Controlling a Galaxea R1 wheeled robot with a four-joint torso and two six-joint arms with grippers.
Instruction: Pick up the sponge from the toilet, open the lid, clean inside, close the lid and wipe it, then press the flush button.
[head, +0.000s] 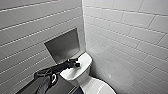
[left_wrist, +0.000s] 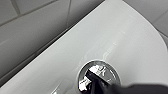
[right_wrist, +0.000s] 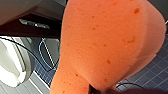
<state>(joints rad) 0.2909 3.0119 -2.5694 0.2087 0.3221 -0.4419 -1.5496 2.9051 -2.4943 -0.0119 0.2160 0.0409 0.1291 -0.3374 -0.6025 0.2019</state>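
Left fingers (left_wrist: 93, 79) touch flush button (left_wrist: 106, 71), mid cistern top (left_wrist: 120, 45) of toilet (head: 86, 83), right under the tips; spread can't tell. Right fingers (right_wrist: 96, 90) clamp sponge (right_wrist: 107, 42), floor (right_wrist: 155, 72) beyond.

The left arm (head: 53, 70) beside the toilet (head: 86, 83) is matte black, slim and jointed, with a white loop (head: 53, 78) on its thicker part. Near the toilet, thin cables (right_wrist: 43, 51) trail, black and cyan.

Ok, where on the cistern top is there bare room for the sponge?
Two bare patches on the cistern top: the far end toward the wall corner, and the near end beside the left arm. The middle is crowded: the left gripper sits on the flush button. The sponge would likely fit either end.
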